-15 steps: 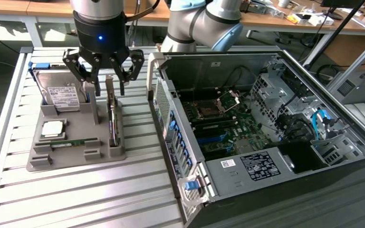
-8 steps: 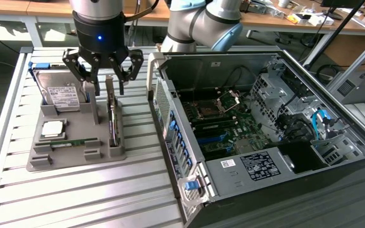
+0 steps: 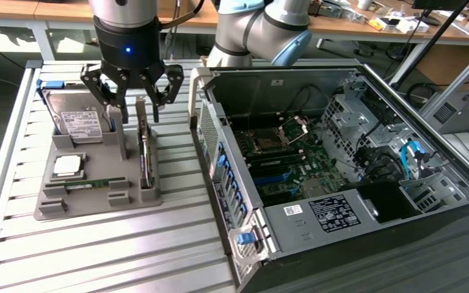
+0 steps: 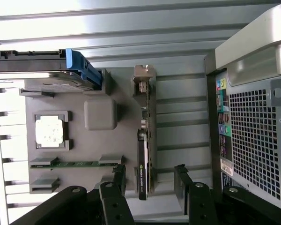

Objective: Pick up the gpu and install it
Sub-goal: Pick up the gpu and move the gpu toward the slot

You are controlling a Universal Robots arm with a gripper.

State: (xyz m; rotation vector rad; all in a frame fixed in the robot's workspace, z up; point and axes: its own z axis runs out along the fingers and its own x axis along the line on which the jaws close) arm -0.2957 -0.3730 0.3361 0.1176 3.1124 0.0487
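The black robot gripper [image 3: 134,105] hangs wide open and empty. The gpu [image 4: 144,154], a thin brownish dark-edged card, stands on edge in the grey plastic tray [image 3: 88,210] just below the fingers. One end lines up with their gap, its long axis crossing their closing line.

You had ribbed bare metal as surface [image 3: 96,244], dull sheen. Tray [image 3: 96,201] looked matt grey plastic. Gpu [image 3: 145,159] showed dark smooth edge, silver metal bracket. Hard drive [image 3: 80,122] was bright metal, white paper label. Your hand [image 3: 134,110] was matt black. Case [image 3: 251,91] was grey sheet metal, perforated.
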